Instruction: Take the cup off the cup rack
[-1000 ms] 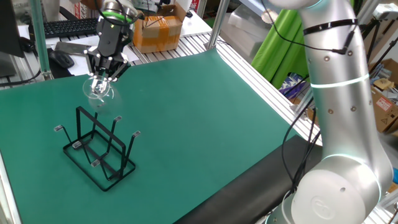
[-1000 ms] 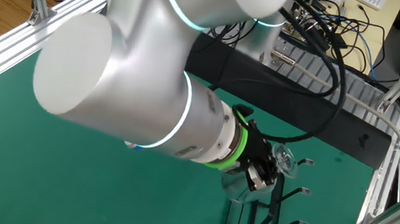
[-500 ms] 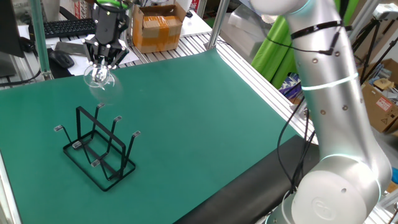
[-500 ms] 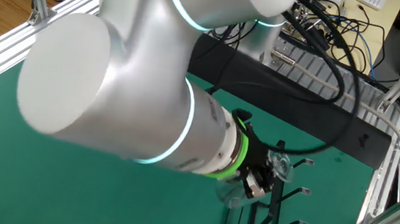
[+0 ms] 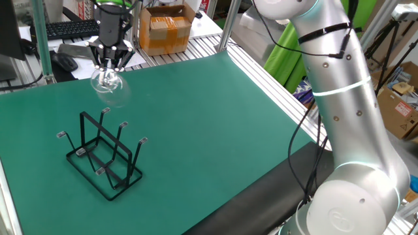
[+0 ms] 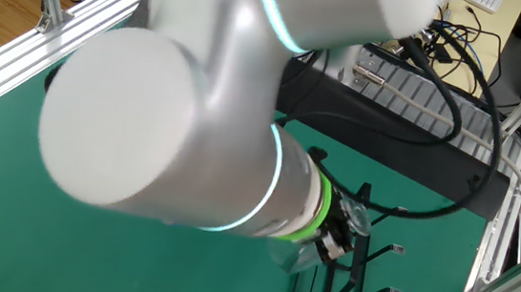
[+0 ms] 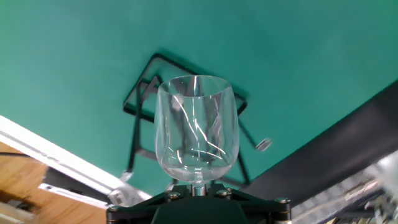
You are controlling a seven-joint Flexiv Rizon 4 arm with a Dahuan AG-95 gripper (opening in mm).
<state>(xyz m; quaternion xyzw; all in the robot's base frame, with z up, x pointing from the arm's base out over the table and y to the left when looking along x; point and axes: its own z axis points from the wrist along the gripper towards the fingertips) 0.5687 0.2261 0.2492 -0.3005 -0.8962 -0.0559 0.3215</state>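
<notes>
Cup [image 5: 106,81] in gripper [image 5: 110,64], mouth down.

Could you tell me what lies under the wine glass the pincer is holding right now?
The wine glass hangs clear in the pincer, over bare green mat. The wire rack stands nearer the camera, all prongs empty. The hand view shows the rack through the glass.

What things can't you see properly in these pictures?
- The cup's stem and foot: in the hand view, the gripper body covers them.
- The fingertips: cut off by the hand view's bottom edge.
- The cup in the other fixed view: mostly behind the big arm, only a clear smear shows.
- The cup rack there: the arm hides its left part.
</notes>
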